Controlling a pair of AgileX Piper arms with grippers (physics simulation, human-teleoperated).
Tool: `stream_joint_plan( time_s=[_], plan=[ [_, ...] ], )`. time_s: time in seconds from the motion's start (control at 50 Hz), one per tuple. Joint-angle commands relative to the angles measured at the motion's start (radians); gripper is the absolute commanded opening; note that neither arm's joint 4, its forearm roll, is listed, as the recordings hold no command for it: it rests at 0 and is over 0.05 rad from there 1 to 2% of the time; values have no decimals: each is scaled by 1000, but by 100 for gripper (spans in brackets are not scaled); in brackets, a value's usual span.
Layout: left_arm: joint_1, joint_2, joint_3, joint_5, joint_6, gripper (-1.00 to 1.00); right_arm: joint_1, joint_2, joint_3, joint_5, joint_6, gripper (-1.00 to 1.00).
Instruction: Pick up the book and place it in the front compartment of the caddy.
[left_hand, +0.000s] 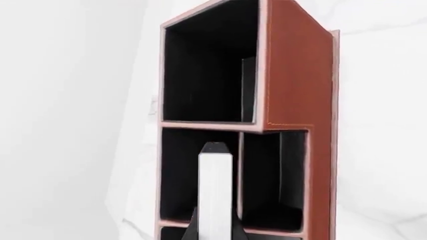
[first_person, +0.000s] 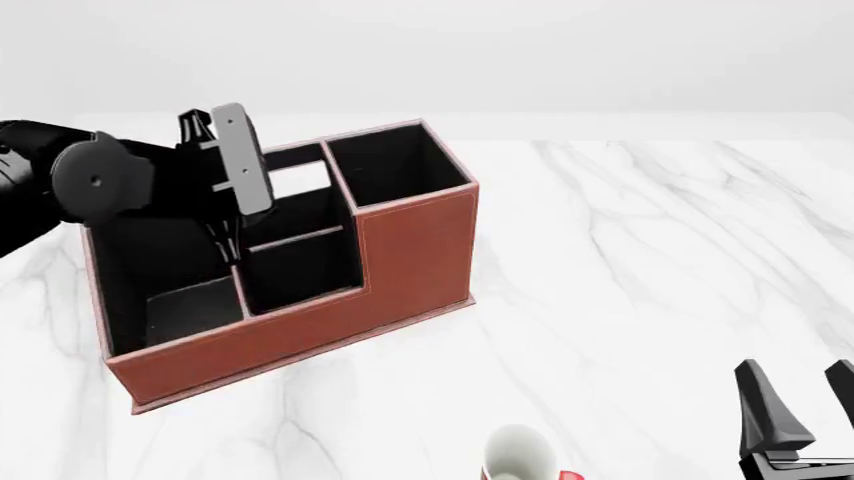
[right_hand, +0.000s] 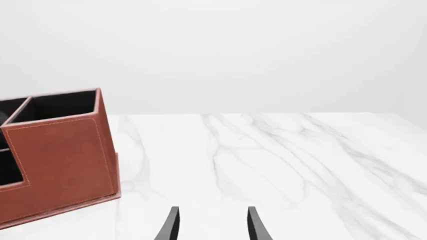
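While the book (first_person: 243, 160) is pinched upright by the left gripper (first_person: 220, 195) above the caddy (first_person: 414, 260) for lowering into a pocket; the right gripper (first_person: 798, 415), fingers spread, is parked near right.

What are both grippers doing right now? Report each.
Left gripper: closed on the book, held above the caddy.
Right gripper: open, holding nothing, low over the table.
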Motion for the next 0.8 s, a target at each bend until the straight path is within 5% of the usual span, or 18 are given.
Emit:
stream_joint_plan(
  time_s=[0.02,0.8],
  plan=[
    [21,29,-8,-44,20,-100,0,-2,1,0,-3,100],
    [56,164,2,-161,-8,-100,0,-2,1,0,-3,100]
  ],
)
